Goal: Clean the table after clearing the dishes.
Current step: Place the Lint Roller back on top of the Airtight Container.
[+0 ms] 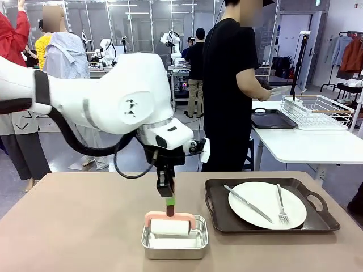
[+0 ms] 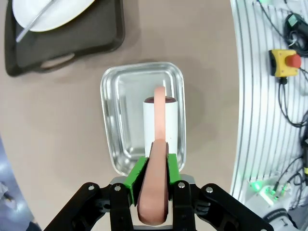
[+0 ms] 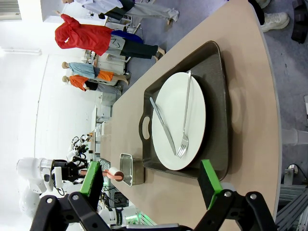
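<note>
On the near middle of the surface stands a small steel pan with a white roller held just above it; the left gripper is clenched from above on the roller's pink handle, green pads on either side of it. The roller looks light, its handle thin and stiff; the roll probably turns freely, so the handle is the place to hold. Just right of the pan, a dark tray carries a white plate with a knife and fork lying loose on it; the right gripper hangs off to the side of it, released and holding nothing. The plate looks breakable and smooth; the cutlery would likely slide if tipped; the tray's end handles seem the best hold, kept level.
</note>
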Motion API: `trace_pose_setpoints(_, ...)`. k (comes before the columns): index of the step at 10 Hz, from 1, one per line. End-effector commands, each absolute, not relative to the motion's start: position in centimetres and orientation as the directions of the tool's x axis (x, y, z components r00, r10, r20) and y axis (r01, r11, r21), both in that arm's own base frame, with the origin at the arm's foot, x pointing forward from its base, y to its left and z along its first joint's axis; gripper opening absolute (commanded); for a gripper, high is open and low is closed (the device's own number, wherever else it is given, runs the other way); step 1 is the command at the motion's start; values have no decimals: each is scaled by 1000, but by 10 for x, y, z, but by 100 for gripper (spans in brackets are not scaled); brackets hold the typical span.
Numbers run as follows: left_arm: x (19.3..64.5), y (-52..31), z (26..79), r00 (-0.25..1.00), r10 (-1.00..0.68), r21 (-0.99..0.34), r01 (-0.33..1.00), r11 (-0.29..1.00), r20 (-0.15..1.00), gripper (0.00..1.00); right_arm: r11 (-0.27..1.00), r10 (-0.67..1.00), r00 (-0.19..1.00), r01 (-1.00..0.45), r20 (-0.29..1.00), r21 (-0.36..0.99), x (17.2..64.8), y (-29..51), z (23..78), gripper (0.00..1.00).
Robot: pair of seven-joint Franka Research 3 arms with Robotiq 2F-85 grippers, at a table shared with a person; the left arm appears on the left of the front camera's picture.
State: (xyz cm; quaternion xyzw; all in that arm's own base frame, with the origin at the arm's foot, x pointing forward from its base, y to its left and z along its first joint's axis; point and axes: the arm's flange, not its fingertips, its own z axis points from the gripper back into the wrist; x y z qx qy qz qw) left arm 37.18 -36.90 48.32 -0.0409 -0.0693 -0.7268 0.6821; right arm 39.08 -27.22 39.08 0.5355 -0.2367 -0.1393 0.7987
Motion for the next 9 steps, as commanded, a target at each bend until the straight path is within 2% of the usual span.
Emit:
trace_pose_setpoints(1, 383, -378, 474, -49, -989, 38, 998, -44, 140, 23, 382, -478, 847, -38, 233, 923, 388, -271, 393, 100)
trace_pose_setpoints(3, 397, -386, 462, -54, -989, 71, 996, -45, 138, 23, 382, -478, 847, -38, 233, 923, 388, -271, 393, 100)
trace_pose_setpoints(9, 427, -381, 425, -5, -994, 41, 999, 0, 113, 23, 382, -478, 847, -38, 233, 923, 388, -271, 393, 100)
